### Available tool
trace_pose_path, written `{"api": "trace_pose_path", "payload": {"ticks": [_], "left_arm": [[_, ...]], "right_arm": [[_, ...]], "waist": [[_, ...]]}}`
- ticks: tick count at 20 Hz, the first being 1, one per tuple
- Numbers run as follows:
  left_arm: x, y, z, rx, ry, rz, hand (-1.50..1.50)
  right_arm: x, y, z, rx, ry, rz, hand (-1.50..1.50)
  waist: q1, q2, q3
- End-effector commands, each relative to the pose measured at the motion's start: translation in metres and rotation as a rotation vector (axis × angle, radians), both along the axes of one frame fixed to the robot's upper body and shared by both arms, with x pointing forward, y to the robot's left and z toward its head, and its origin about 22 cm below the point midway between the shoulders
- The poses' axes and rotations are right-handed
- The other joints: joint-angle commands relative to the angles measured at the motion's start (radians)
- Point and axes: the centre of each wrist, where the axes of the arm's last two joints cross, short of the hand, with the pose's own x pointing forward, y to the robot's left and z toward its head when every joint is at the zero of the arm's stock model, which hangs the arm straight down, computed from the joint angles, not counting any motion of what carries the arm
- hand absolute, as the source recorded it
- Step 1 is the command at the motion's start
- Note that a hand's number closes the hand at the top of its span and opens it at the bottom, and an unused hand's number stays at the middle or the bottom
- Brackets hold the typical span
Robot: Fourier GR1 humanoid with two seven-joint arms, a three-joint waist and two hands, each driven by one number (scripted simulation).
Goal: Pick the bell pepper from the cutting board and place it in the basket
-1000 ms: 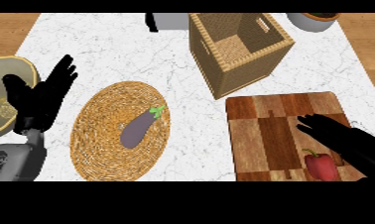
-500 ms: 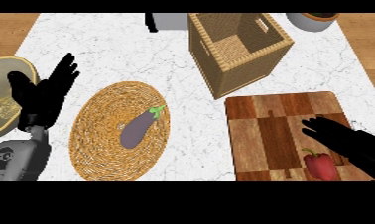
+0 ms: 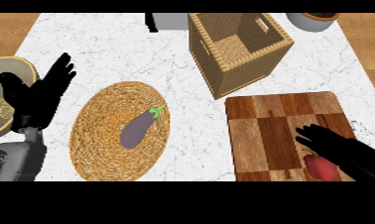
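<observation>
Where wood floor (image 3: 16,29) borders it, white marble counter (image 3: 110,54).

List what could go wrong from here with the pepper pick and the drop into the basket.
1. The bell pepper lies at the cutting board's near edge, partly under the right hand; a nudge could roll it off.
2. The basket has tall walls; a low carry might clip the rim.
3. The eggplant is a possible wrong target.
</observation>
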Motion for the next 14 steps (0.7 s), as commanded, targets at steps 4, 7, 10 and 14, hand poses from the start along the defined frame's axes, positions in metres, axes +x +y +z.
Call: {"api": "trace_pose_path", "payload": {"ticks": [4,7,10,14], "left_arm": [[-0.003,-0.027,0.008,-0.006,-0.014,0.008,0.0],[-0.007,-0.011,0.001,0.0,-0.005,-0.005,0.0],[-0.011,0.002,-0.001,0.002,-0.001,-0.005,0.0],[0.005,-0.006,0.01,-0.001,0.008,-0.013,0.0]], "right_arm": [[-0.004,0.013,-0.004,-0.051,-0.016,-0.019,-1.5],[0.001,0.004,-0.024,-0.071,-0.045,0.003,-1.5],[0.004,0.01,-0.028,-0.165,-0.06,0.088,1.5],[0.004,0.022,-0.042,-0.167,-0.059,0.077,1.5]], "waist": [[0.0,-0.001,0.0],[0.001,0.0,0.0],[0.004,0.0,0.0],[0.0,0.0,0.0]]}}
